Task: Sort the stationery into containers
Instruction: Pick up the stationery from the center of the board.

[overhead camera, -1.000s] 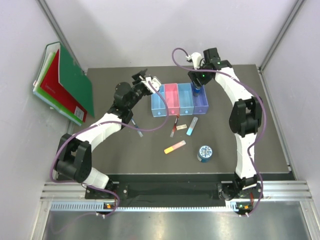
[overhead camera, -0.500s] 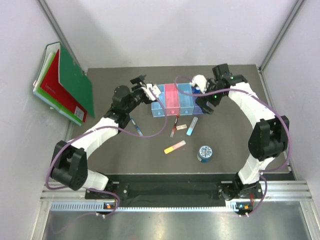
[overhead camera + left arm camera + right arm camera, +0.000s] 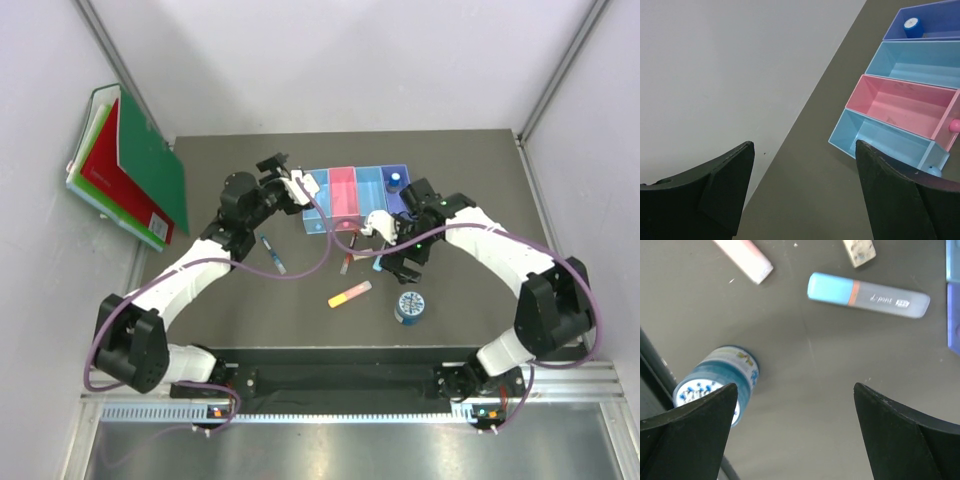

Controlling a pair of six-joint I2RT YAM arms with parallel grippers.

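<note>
The four joined bins stand at the table's back middle. The grey-capped blue bottle stands in the violet-blue bin and also shows in the left wrist view. The other three bins look empty. My left gripper is open and empty, just left of the light-blue bin. My right gripper is open and empty, hovering over the light-blue stick, with the round blue tin at its left finger. The beige eraser, yellow-pink stick, red-black pen and blue pen lie loose.
Green and red folders lean against the left wall, off the table's edge. The tin stands near the table's front edge. Purple cables loop from both arms across the table, in front of the bins.
My right gripper has let go of the blue bottle in the violet-blue bin and swung forward, over the loose items. My left gripper has shifted slightly forward.
</note>
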